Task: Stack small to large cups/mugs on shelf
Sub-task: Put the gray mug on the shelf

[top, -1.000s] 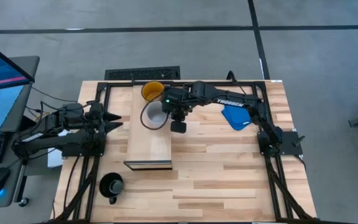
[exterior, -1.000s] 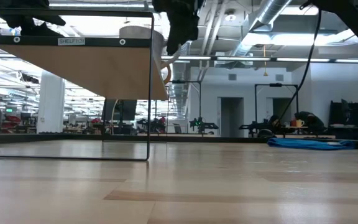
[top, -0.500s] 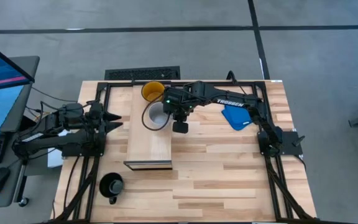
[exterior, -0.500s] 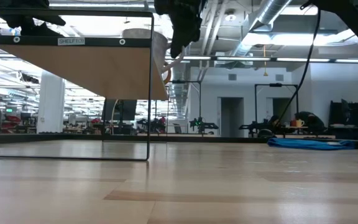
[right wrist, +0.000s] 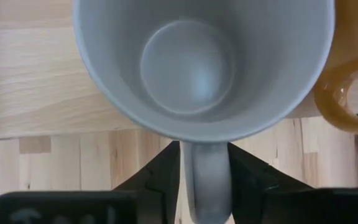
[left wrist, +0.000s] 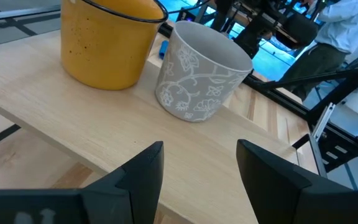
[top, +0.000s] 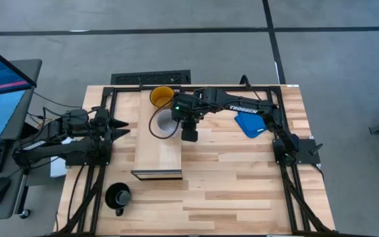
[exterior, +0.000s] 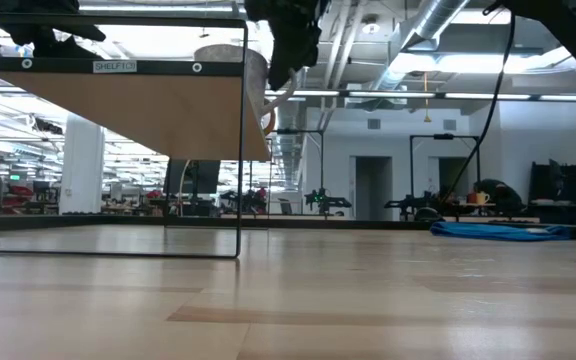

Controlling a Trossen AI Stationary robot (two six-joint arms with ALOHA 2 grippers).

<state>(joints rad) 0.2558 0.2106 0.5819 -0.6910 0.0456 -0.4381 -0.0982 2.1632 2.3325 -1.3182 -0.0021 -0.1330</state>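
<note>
The pale wood shelf point(top: 158, 155) stands left of the table's centre. A yellow-orange mug point(top: 162, 96) stands on its far end. It also shows in the left wrist view point(left wrist: 107, 43). A light grey mug point(top: 164, 122) with a floral pattern point(left wrist: 199, 73) is just nearer, at the shelf's right edge. My right gripper point(top: 189, 131) is opening around its handle. A black mug point(top: 118, 196) stands on the tabletop at the near left. My left gripper point(top: 122, 128) is open and empty, left of the shelf. My right gripper has the grey mug's handle point(right wrist: 207, 163) between its two fingers point(right wrist: 166, 171), on the mug's side toward the table's right edge. The fingers come from above, pointing down. The mug is upright with its base at the shelf board point(left wrist: 185, 117). I cannot tell whether it rests there.
A flat blue object point(top: 249, 123) lies on the tabletop partly beneath the right arm. The yellow mug's handle point(right wrist: 340, 93) is close beside the grey mug. The shelf stands on thin dark legs point(exterior: 240, 160). A black frame runs round the table's far and side edges.
My right gripper has swayed a little toward the table's right edge with the grey mug. It has then come back to about where it was.
</note>
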